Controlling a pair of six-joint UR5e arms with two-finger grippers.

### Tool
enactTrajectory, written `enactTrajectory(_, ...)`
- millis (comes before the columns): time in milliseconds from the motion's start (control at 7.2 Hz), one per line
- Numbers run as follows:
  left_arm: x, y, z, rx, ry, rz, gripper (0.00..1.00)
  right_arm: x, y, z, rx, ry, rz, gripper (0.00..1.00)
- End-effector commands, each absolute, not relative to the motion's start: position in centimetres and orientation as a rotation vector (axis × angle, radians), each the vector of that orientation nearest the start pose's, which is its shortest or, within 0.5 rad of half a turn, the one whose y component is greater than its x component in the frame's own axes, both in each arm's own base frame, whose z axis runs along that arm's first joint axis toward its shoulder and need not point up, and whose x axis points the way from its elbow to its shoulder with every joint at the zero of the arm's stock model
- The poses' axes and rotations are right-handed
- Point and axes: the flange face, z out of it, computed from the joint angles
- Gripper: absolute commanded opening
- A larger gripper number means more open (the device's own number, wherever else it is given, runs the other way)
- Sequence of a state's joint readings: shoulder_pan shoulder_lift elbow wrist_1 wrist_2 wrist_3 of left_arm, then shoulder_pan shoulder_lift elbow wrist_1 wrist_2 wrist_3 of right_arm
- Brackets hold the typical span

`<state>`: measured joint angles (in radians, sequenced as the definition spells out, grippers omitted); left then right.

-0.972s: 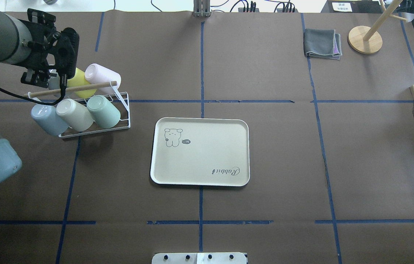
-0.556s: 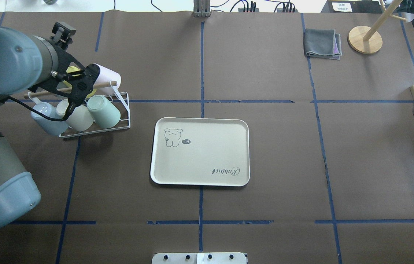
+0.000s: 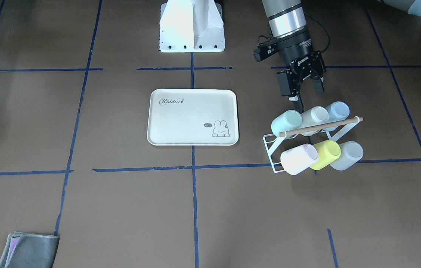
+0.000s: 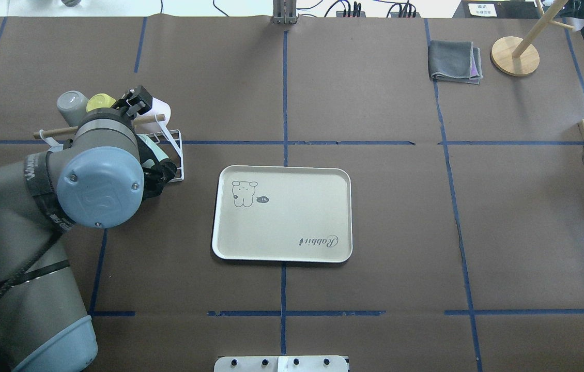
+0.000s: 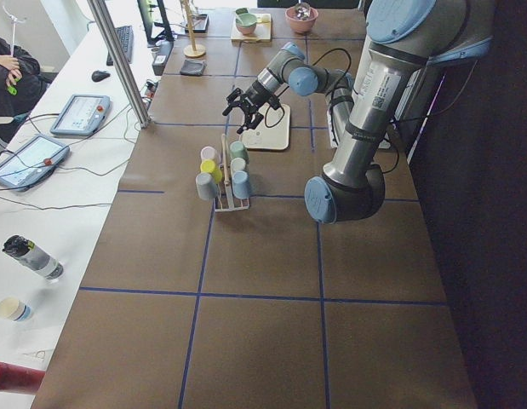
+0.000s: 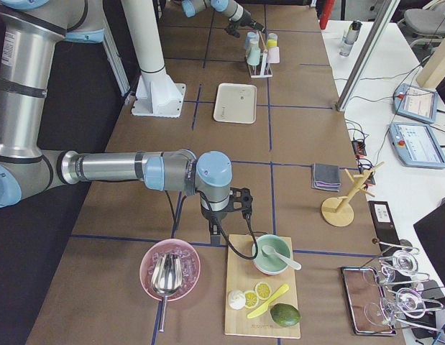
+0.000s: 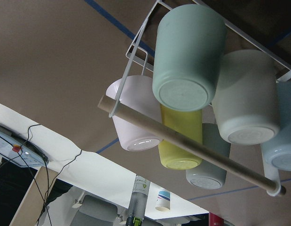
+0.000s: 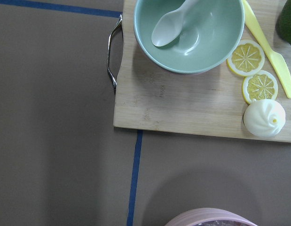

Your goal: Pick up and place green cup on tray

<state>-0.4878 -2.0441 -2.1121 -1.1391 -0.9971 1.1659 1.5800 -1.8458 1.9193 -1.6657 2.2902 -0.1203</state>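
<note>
The green cup [image 3: 287,122] is held tilted in the white wire rack [image 3: 270,143], its bottom turned towards the robot, at the end of the rack's robot-side row nearest the tray [image 3: 192,115]. A cream cup [image 3: 315,115] and a pale blue cup [image 3: 337,111] are lined up beside it. A pink cup [image 3: 298,159], a yellow cup [image 3: 326,153] and a grey cup [image 3: 350,150] are set in the rack's other row, beyond its wooden rod [image 3: 322,125].

The left gripper [image 3: 303,93] is seen just on the robot's side of the rack, near the green and cream cups, jaws spread wide with nothing between them. The tray is laid flat, well apart from the rack.

The right gripper [image 6: 229,215] is found far from the rack, by a wooden board [image 8: 183,106]. Its jaws are spread.
</note>
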Motion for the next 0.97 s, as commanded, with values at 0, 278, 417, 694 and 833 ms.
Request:
enactTrajectory(0,41.5,-40.4,24.0,0.61,-0.73,1.961,1.0,7.1,-37.2,62.1,0.023,-0.72,-0.097,1.0)
enactTrajectory(278,43.8,-39.8,25.5,0.572,-0.785,1.974,1.0,7.1,-37.1,62.1,0.022,-0.72,-0.098,1.0)
enactTrajectory(417,45.3,-39.6,26.7,0.549,-0.793,1.966,1.0,7.1,-37.1,62.2,0.021,-0.721,-0.097,1.0)
enactTrajectory(694,46.8,-39.4,28.0,0.539,-0.793,1.936,1.0,7.1,-37.0,62.3,0.019,-0.72,-0.097,1.0)
enactTrajectory(833,47.1,-39.5,28.4,0.527,-0.795,1.937,1.0,7.1,-37.0,62.3,0.019,-0.72,-0.097,1.0)
